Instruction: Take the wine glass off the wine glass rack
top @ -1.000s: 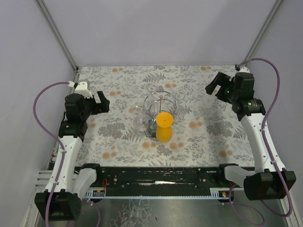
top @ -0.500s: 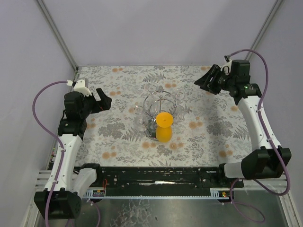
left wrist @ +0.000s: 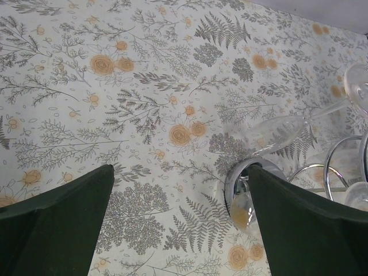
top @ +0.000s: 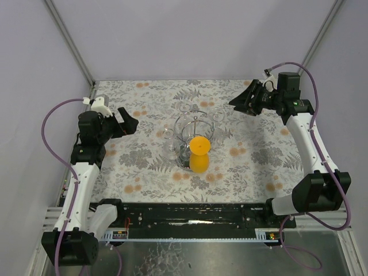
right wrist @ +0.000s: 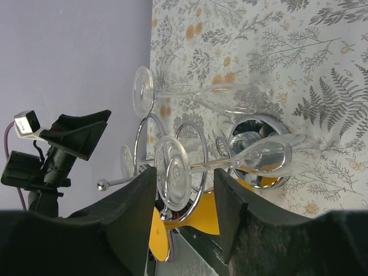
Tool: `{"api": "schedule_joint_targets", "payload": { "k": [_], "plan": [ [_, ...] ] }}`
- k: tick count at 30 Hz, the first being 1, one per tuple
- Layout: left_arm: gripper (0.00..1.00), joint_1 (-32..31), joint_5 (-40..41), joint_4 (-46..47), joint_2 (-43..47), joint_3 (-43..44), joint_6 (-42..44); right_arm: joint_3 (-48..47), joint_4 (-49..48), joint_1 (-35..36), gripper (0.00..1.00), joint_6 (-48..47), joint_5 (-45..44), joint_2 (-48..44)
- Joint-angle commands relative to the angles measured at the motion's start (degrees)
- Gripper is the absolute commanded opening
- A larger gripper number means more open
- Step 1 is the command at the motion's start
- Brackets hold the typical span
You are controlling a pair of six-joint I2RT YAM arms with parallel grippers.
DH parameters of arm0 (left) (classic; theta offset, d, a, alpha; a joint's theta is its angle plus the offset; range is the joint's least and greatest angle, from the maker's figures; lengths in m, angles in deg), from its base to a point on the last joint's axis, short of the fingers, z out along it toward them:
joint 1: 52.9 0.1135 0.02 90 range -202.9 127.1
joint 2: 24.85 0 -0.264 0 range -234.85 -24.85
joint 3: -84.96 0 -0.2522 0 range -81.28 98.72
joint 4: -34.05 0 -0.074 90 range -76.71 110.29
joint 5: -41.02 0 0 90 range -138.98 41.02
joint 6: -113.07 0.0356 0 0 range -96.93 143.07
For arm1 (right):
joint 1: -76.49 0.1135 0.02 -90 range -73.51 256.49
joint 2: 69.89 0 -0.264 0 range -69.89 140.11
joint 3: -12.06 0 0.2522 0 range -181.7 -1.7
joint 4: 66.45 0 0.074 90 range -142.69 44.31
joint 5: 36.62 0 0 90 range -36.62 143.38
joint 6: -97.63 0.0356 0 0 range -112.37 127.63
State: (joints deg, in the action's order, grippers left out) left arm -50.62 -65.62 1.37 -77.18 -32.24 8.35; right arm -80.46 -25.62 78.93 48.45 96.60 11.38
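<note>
Now you are lining up the right gripper (right wrist: 185, 177), fingers apart (left gripper (left wrist: 179, 172) likewise), on the wine glass (right wrist: 270, 154) hanging from the rack (right wrist: 247, 127) mid-frame. It looks thin, slippery and breakable, so be aiming for the stem.

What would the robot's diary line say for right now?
wine glass rack: mid-table, clear wine glasses hanging | left gripper: open, apart from rack | right gripper: open, apart, facing rack | held: nothing

Glossy chrome wine glass rack (left wrist: 230, 183); clear, smooth wine glass (right wrist: 269, 155); matt printed tablecloth (top: 144, 162), possibly cloth.
</note>
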Motion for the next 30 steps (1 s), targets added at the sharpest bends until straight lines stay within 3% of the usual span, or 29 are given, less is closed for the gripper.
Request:
{"api": "schedule_joint_targets", "payload": {
  "k": [1, 18, 30],
  "plan": [
    [1.0, 0.23, -2.27, 1.25, -0.1, 0.83, -0.45, -0.39, -2.37, -0.2, 0.52, 0.78, 4.66, 0.22],
    [1.0, 0.28, -4.11, 1.34, -0.25, 0.63, 0.9, 2.13, -5.46, 3.9, 0.5, 2.23, 4.5, 2.16],
    [1.0, 0.28, -5.22, 1.73, -1.04, 0.88, 1.27, 2.33, -5.89, 4.83, 0.44, 2.42, 5.32, 2.7]
  ]
}}
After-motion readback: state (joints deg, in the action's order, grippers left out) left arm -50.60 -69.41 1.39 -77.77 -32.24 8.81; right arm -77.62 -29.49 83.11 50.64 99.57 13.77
